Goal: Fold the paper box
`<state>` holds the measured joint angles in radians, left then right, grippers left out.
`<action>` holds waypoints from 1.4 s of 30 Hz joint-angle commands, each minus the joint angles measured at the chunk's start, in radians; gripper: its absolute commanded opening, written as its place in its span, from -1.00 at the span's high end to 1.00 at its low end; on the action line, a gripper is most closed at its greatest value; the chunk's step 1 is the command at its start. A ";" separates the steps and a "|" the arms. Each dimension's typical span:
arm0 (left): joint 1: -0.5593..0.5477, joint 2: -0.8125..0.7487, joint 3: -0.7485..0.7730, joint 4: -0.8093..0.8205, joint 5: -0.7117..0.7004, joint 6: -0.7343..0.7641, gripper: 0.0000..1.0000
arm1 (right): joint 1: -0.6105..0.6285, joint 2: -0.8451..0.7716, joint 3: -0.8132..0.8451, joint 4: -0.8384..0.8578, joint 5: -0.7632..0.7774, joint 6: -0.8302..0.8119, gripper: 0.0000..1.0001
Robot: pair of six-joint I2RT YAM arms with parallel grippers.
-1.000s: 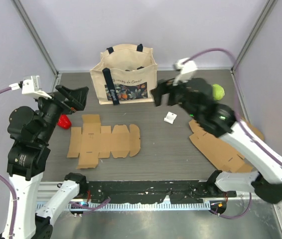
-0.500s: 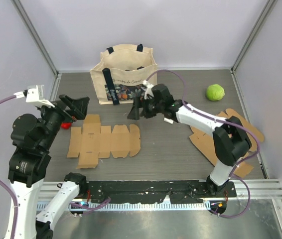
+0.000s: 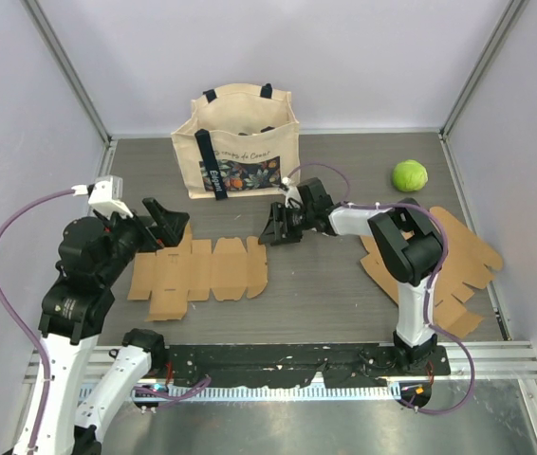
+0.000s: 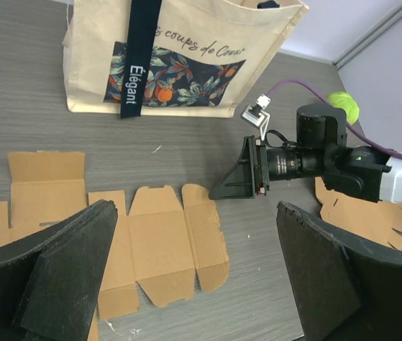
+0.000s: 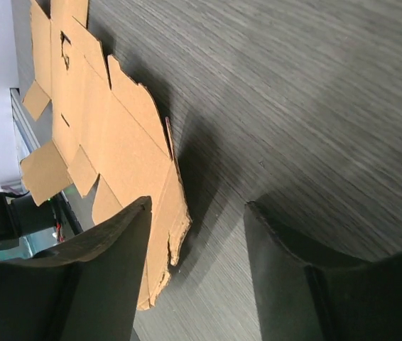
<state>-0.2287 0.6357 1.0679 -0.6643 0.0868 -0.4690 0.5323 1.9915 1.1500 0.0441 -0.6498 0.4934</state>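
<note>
Lying flat on the grey counter (image 3: 335, 289): the unfolded brown cardboard box blank (image 3: 202, 270). Jaws of the left gripper (image 3: 166, 224) are spread wide near its left end. Jaws of the right gripper (image 3: 276, 230), spread and empty, sit low by its right end.

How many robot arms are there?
2. The left arm hangs by the flat cardboard's left end; the right arm stretches toward its right end. No others show.
</note>
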 commanded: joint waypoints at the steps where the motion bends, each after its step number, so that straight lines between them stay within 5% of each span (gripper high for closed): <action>1: 0.003 -0.001 -0.022 0.019 0.044 -0.016 -0.97 | 0.028 0.006 -0.044 0.163 -0.040 0.066 -0.13; 9: 0.003 0.033 -0.060 0.052 0.122 -0.068 -0.93 | 0.057 0.000 -0.163 0.416 -0.018 0.218 0.67; 12: 0.003 0.050 -0.074 0.057 0.152 -0.092 -0.91 | 0.055 -0.112 -0.226 0.392 0.070 0.220 0.98; 21: 0.003 0.107 -0.196 0.146 0.182 -0.235 -0.79 | 0.060 -0.646 -0.564 0.201 0.612 0.275 0.98; 28: 0.003 0.248 -0.279 0.250 0.301 -0.333 -0.68 | 0.064 -0.757 -0.622 0.108 0.634 0.179 0.99; 37: 0.003 0.260 -0.368 0.022 -0.053 -0.532 -0.83 | 0.099 -0.982 -0.766 0.048 0.665 0.376 0.98; 42: 0.003 0.211 -0.511 0.072 -0.024 -0.713 -0.91 | 0.210 -1.079 -0.822 0.051 0.848 0.468 0.98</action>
<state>-0.2283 0.8875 0.6395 -0.5869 0.0998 -1.0004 0.6872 0.9722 0.3515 0.0872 0.0437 0.8536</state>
